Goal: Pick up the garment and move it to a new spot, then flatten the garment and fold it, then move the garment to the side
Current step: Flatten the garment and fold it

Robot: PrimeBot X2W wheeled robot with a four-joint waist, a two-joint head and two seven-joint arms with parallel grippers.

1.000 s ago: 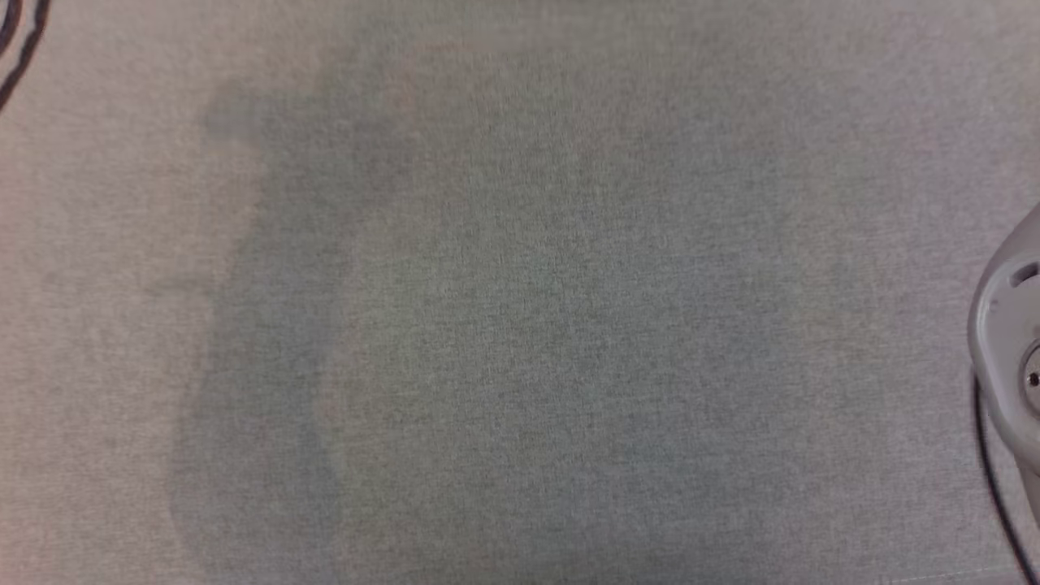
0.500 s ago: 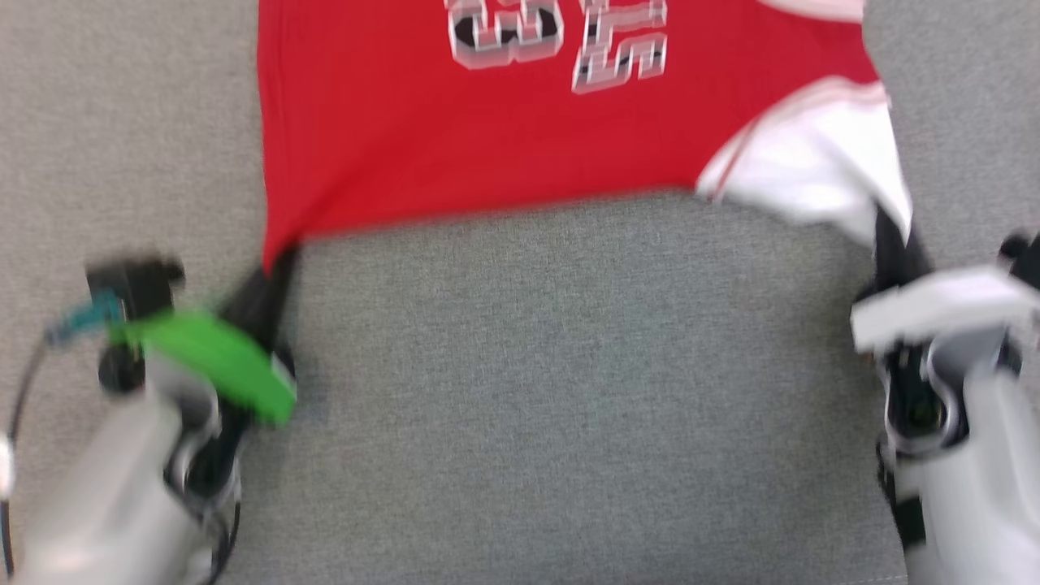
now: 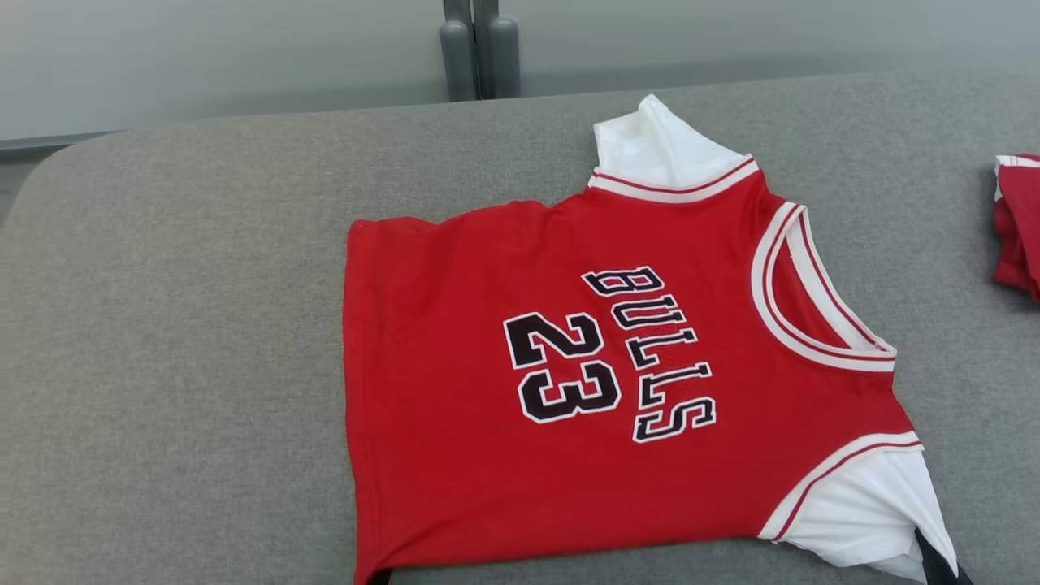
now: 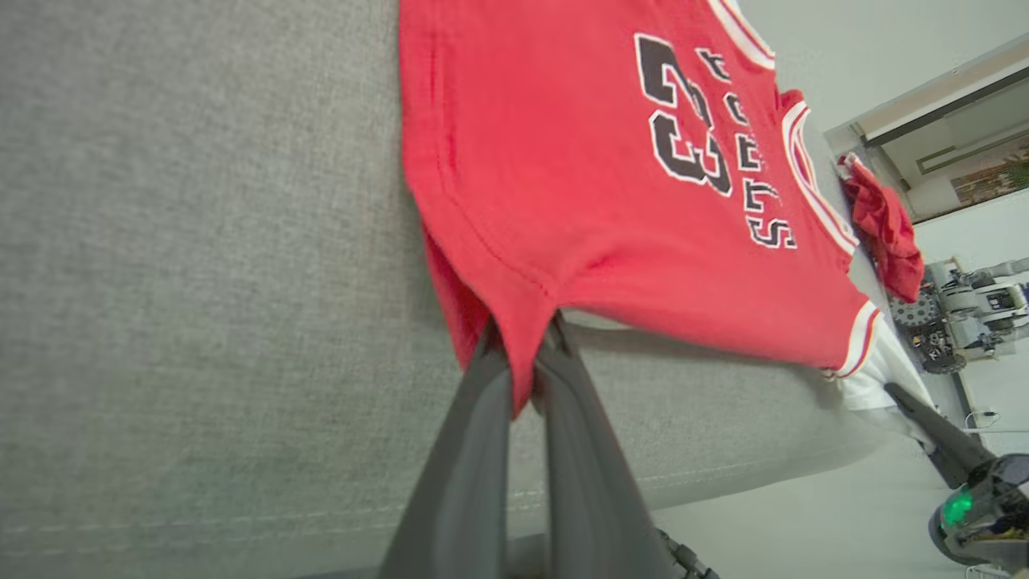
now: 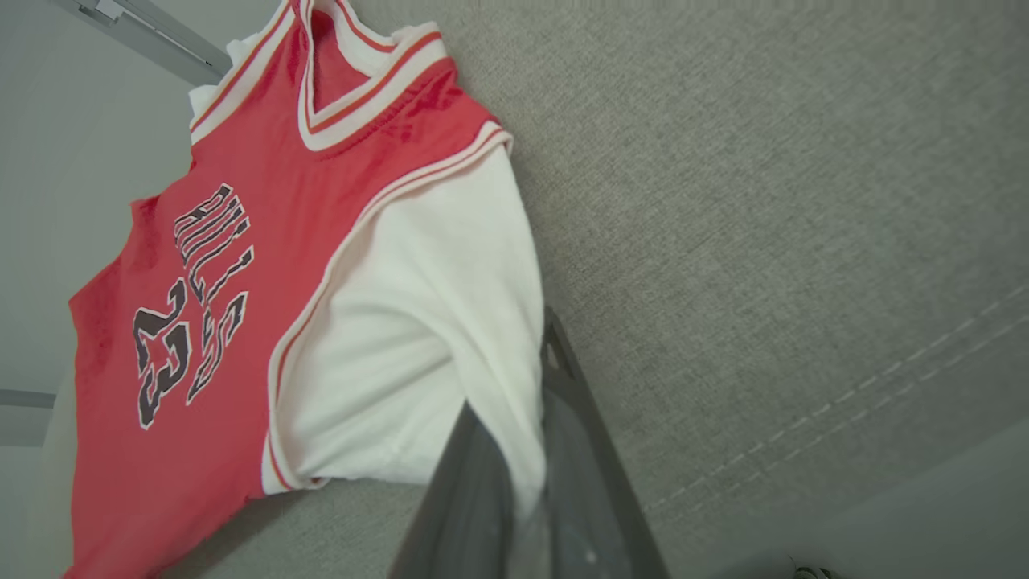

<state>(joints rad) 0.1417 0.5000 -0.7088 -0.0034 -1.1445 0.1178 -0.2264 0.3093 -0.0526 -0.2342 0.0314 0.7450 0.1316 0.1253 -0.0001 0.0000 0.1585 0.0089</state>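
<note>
At the left, low over the grey cushion point(image 4: 201, 241), the left gripper point(image 4: 522, 358) stretches its two dark fingers along the surface, pinched tight on the hem corner of the garment point(image 3: 487, 455). The red garment spreads away from those jaws, face up, number and lettering showing, with the edge between the two grips raised slightly off the cushion. At its near white sleeve, the right gripper point(image 5: 518, 378) reaches in, jaws closed on the sleeve's edge. Well beyond the right jaws lies a second red cloth point(image 3: 1020, 231).
</note>
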